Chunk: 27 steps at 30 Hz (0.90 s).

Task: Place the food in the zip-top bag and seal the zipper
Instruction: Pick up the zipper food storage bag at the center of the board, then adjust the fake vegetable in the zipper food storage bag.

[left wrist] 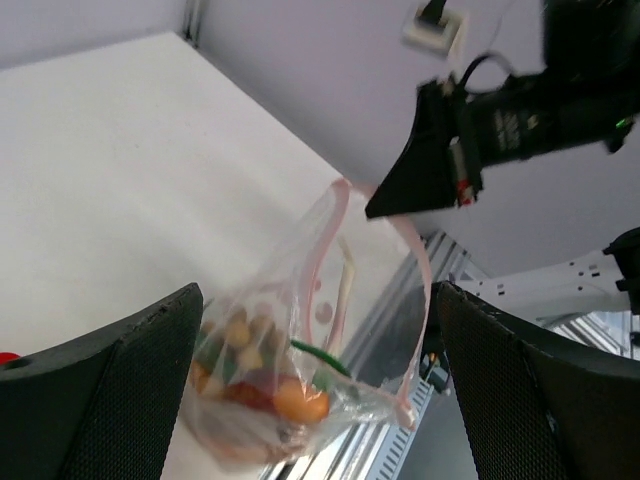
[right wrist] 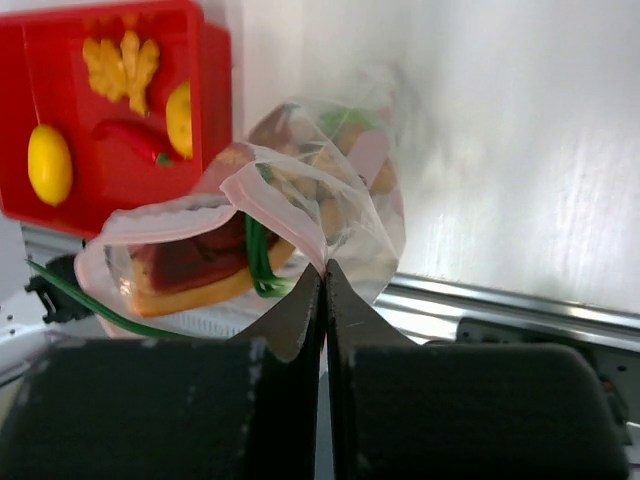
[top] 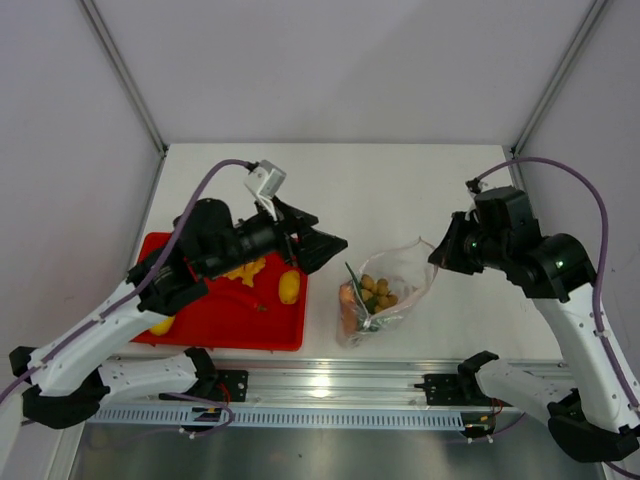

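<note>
White table (top: pixel 400 190), white walls round it. L gripper (top: pixel 325 245) had its fingers (left wrist: pixel 120 390) spread wide w/ nothing betw. them. It hung off the table, tips aimed at the bag (top: pixel 385 295), which lay just beyond them. In the L wrist view the bag showed in the gap betw. the two fingers, apart from both.

R gripper (top: pixel 440 255) had fingers (right wrist: pixel 290 320) pressed flat together, no gap. The tips sat right at the bag's mouth edge, by the zipper (right wrist: pixel 270 205). Couldn't tell if any film was pinched. The mouth gaped, the pink strip curling up in a loop just ahead of the R tips.

Inside the bag, beyond the R tips: tan balls (top: pixel 378 290), wedge (right wrist: pixel 190 285) and a green stalk (right wrist: pixel 258 255) poking out past the mouth.

Tray (top: pixel 230 320) lay past the bag from the R fingers, and partly under the L arm. On it were a lemon (right wrist: pixel 50 165), chili (right wrist: pixel 135 138), a yellow leafy piece (right wrist: pixel 122 65) and another yellow bit by the tray's bag-side wall.
</note>
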{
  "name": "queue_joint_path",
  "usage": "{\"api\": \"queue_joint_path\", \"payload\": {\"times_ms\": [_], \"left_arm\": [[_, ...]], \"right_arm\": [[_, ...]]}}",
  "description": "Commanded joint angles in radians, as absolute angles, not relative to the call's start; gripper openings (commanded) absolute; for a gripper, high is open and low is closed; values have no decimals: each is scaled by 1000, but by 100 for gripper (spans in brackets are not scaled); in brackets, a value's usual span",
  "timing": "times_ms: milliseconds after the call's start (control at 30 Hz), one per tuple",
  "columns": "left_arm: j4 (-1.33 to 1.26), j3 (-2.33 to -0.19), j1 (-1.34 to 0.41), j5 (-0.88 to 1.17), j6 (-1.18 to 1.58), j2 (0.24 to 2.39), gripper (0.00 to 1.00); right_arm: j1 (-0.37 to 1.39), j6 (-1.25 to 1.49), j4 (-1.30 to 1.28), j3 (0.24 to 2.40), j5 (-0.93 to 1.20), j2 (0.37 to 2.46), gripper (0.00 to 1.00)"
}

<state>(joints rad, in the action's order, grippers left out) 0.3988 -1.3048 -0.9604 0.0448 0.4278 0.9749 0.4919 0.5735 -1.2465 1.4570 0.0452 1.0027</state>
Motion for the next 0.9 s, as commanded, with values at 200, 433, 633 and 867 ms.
{"api": "queue_joint_path", "payload": {"times_ms": [200, 433, 633, 867], "left_arm": [[374, -1324, -957, 219, 471, 1100, 99], [416, -1298, -957, 192, 459, 1147, 98], [396, -1233, -954, 207, 448, 1175, 72], [348, -1152, -956, 276, 501, 1212, 69]], "right_arm": [[411, 448, -1290, 1703, -12, 1058, 0], [408, 460, -1218, 1588, 69, 1042, 0], [403, 457, -1201, 1565, 91, 1042, 0], [402, 462, -1197, 1546, 120, 1023, 0]]}}
